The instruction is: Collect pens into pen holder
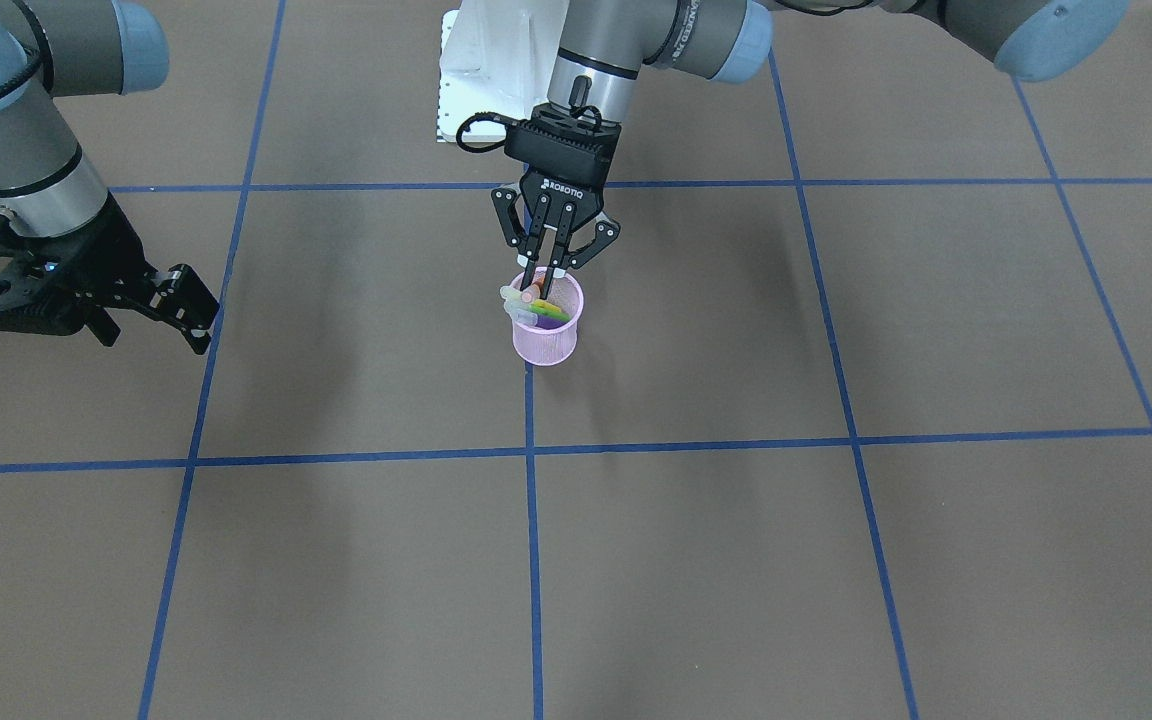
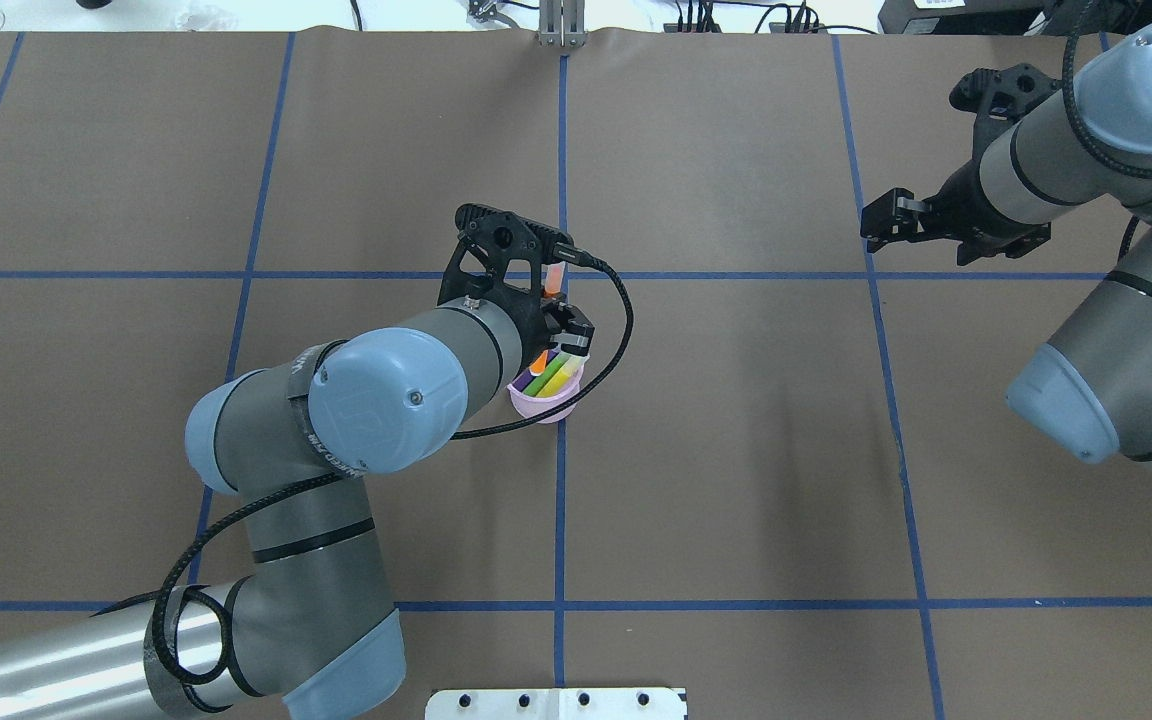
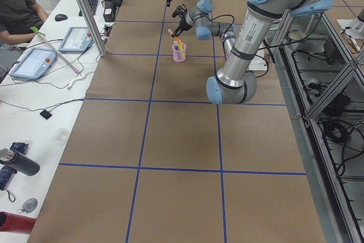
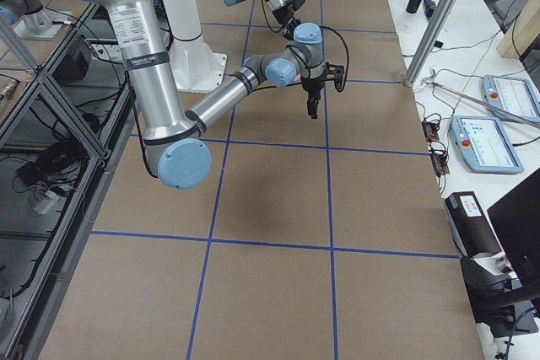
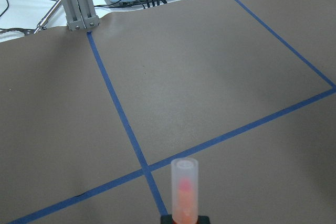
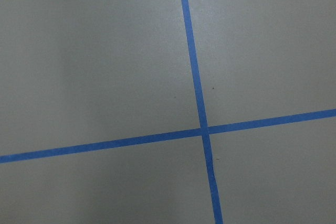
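The pink wire-mesh pen holder (image 1: 548, 335) stands near the table's middle, beside a blue tape line; it also shows in the overhead view (image 2: 542, 403) and the exterior left view (image 3: 179, 54). Green, yellowish and purple pens (image 2: 551, 377) lean inside it. My left gripper (image 1: 539, 285) hangs just above its rim, shut on the orange pen (image 1: 532, 293). The pen is tilted, with its orange end in the cup's mouth and its pale cap (image 5: 185, 182) pointing up and away. My right gripper (image 1: 191, 310) is open and empty, far from the holder, and also shows in the overhead view (image 2: 884, 222).
A white base plate (image 1: 481, 80) lies at the robot's edge of the table. A metal post (image 2: 561, 25) stands at the far edge. Tablets and cables (image 3: 40, 61) lie on the operators' bench. Brown table surface with blue tape lines surrounds the holder.
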